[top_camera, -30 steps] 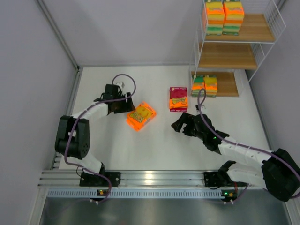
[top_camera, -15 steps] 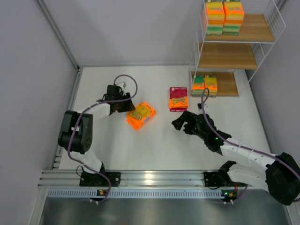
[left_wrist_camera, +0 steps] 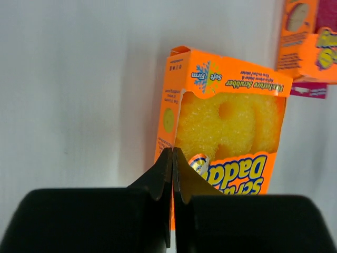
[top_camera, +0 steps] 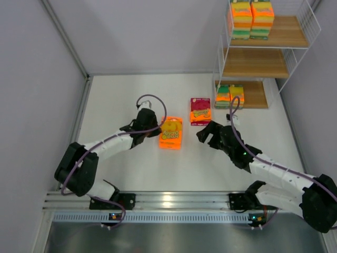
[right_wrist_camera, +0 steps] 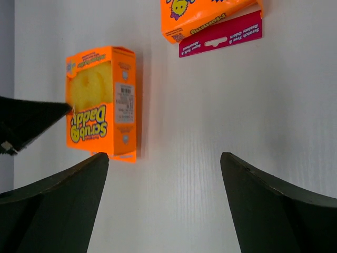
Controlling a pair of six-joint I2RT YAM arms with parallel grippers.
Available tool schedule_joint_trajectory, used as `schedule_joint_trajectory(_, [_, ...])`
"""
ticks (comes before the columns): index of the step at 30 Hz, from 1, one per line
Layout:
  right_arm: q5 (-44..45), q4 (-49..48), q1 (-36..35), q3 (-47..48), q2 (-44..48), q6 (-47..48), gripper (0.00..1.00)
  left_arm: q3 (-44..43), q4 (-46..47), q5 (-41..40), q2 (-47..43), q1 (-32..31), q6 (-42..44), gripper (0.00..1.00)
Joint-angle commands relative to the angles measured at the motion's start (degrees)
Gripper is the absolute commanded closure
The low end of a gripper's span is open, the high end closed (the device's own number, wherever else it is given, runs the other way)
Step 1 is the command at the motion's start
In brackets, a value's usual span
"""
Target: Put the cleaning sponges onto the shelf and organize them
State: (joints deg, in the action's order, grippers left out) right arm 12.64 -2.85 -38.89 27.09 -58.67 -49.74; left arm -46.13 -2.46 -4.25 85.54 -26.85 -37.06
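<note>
I note left pincer (left_wrist_camera: 172, 158) clenched, tips pressed together, holding nothing, at near edge of orange sponge box (top_camera: 170, 133) lying on desk (top_camera: 121, 100); contact unconfirmed. Right pincer (right_wrist_camera: 164, 158) released, hovering beside magenta pack (top_camera: 200, 110). Shelf (top_camera: 255, 63) far right; other packs (top_camera: 251, 18) on top and bottom tiers.

The left arm (top_camera: 113, 141) reaches forward and rightward, the left end effector (left_wrist_camera: 172, 163) pinched fully together. The right arm (top_camera: 274, 171) extends forward-left, the right end effector (right_wrist_camera: 164, 168) spread wide.
</note>
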Motion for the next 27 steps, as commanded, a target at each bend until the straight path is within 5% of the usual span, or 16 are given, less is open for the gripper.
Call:
schedule_joint_trajectory(1, [5.37, 6.34, -0.75, 3.84, 3.29, -1.16, 0.1, 1.13, 0.79, -13.23, -4.85, -9.23, -11.97, 1.0])
schedule_joint_trajectory(10, [7.48, 18.66, -0.57, 1.73, 20.87, 1.92, 0.07, 2.09, -0.44, -21.5, -9.07, -22.7, -15.41, 1.0])
schedule_joint_trajectory(19, [9.33, 25.26, -0.57, 1.57, 26.95, 1.48, 0.04, 2.19, -0.44, -19.66, -8.81, -25.18, -13.22, 1.0])
schedule_joint_trajectory(27, [10.29, 19.39, -0.66, -0.11, 31.78, 6.3, 0.01, 0.34, -0.44, -19.39, -7.58, -25.18, -12.77, 1.0])
